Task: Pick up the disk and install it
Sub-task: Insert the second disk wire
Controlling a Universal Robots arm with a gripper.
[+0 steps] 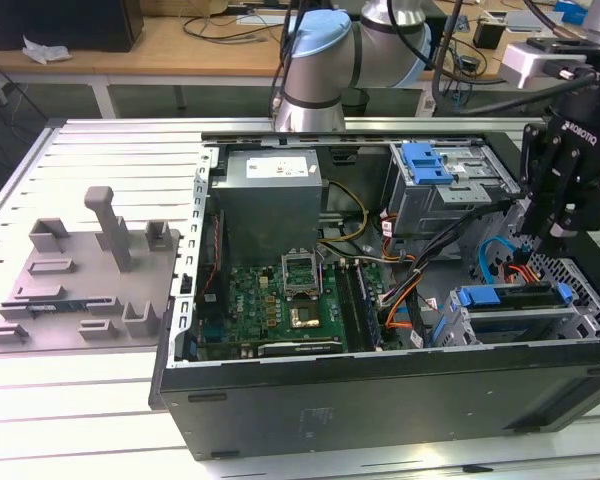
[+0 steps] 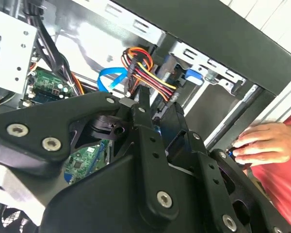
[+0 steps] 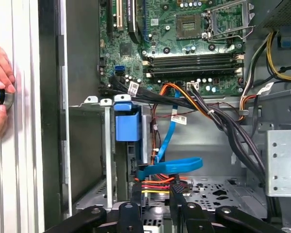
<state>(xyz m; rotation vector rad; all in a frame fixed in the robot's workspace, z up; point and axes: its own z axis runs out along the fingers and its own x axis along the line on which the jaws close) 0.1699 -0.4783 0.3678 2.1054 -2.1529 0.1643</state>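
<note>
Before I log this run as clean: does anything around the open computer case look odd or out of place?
Yes: a person's hand rests on the slatted table beside the computer case, holding a small blue-and-silver object, close to where the gripper works inside by the drive cage. A loose blue cable loops over the case floor. Nothing looks damaged.

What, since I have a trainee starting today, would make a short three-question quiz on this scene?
1. True or false: the pincer is shut on a disk.
2. In the exterior view, where is the grey fixture plate?
A) inside the computer case
B) on the table, at the case's left in that view
C) on top of the power supply
3. Fill in: in the first wrist view, a person's hand outside the case holds a small ___ object.

Key: 1 false, it is open and empty over the case's cables; 2 B; 3 blue.
</note>
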